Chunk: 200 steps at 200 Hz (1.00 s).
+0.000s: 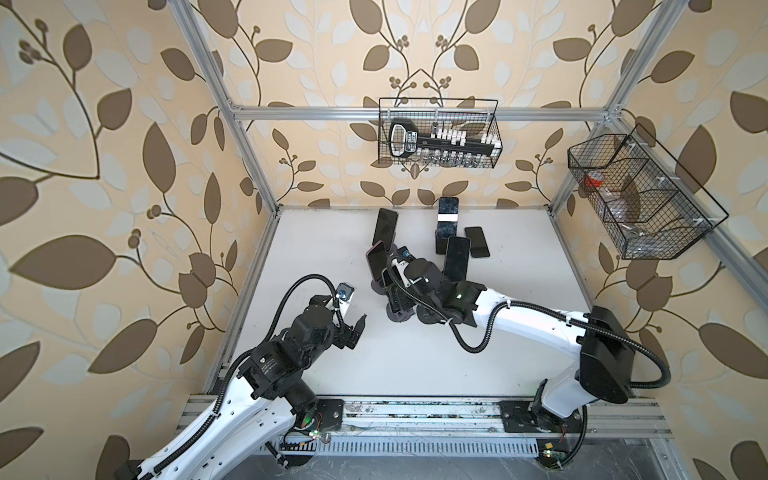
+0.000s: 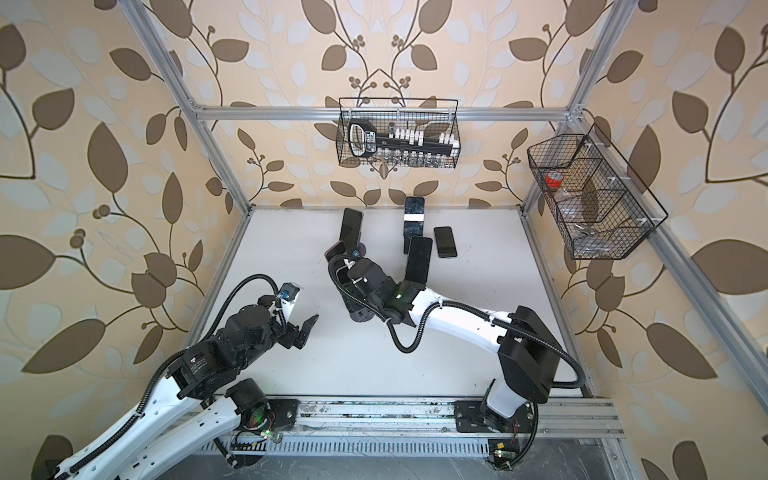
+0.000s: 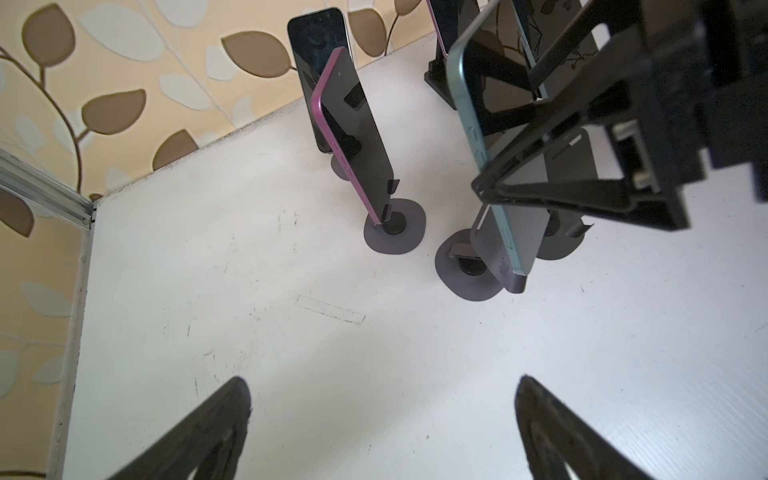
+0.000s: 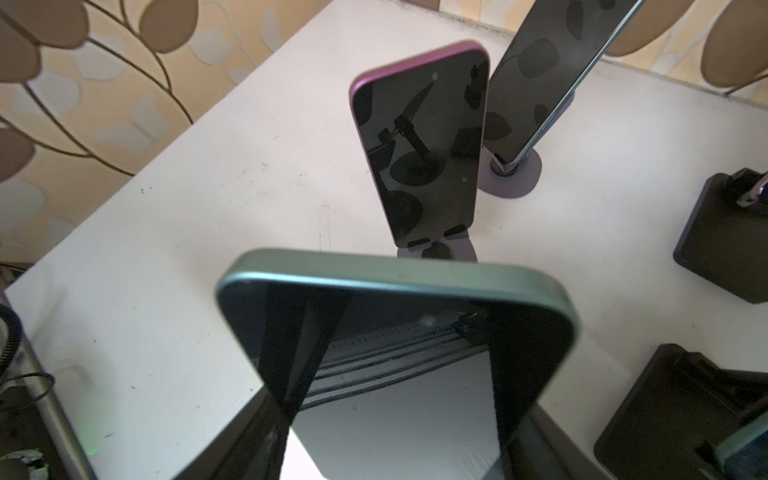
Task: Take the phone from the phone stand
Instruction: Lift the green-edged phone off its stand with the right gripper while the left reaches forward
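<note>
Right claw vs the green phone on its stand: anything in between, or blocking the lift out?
Nothing visible. The right claw has a finger on each side of the green phone and appears to grip it. The pink phone stands beyond it, apart, not in the lift path.

The green-rimmed phone has a glossy, mirror-like glass face and a satin metal edge. The phone stand has a smooth matt grey base. The table is matt white, lightly scuffed. My left gripper has matt black plastic fingers.
</note>
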Tool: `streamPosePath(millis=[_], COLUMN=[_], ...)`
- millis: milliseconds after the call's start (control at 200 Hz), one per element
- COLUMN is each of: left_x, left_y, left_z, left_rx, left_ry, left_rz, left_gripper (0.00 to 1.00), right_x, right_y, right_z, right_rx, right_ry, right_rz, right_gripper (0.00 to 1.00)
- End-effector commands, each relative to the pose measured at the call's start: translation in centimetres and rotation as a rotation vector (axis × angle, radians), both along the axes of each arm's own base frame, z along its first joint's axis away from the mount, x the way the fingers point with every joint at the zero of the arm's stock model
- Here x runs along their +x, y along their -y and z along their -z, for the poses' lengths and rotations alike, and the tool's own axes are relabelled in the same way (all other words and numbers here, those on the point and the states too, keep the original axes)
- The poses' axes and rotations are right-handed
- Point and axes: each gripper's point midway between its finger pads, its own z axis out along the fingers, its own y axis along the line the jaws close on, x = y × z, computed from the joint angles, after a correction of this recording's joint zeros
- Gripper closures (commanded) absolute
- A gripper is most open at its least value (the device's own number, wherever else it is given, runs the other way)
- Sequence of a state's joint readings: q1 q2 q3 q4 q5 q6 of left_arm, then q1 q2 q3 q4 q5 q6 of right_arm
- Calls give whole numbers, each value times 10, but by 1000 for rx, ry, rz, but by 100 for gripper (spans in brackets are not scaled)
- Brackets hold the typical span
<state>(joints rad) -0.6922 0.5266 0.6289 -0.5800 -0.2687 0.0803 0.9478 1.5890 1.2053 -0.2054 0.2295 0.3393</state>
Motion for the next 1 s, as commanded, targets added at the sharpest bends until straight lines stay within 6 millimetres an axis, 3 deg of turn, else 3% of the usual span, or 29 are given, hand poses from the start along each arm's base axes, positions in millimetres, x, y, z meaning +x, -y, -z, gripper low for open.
streamPosePath(millis=[0,345,630,865,995], left_x=[4,-4,-6,-14,-16], left_y=[0,30,66,94,100], left_z=[-7,-2,-46,-78,-89], left_rx=[-32,-206,-284,-333,-336], left_ry=[15,-102,-68,-53,-41], left_rz=[-18,51,229,396,442], left_gripper=[1,1,1,1,1], right_x=[-6,-19,-13,-5,-2], right_y=[0,39,83,99,103], right_z=[-32,-87,-120,-131,-126], right_rx=[69,113,114,103,99], right_ry=[18,35,83,97,86], right_rz=[-18,-22,16,42,57], right_gripper=[30,32,34,36,37])
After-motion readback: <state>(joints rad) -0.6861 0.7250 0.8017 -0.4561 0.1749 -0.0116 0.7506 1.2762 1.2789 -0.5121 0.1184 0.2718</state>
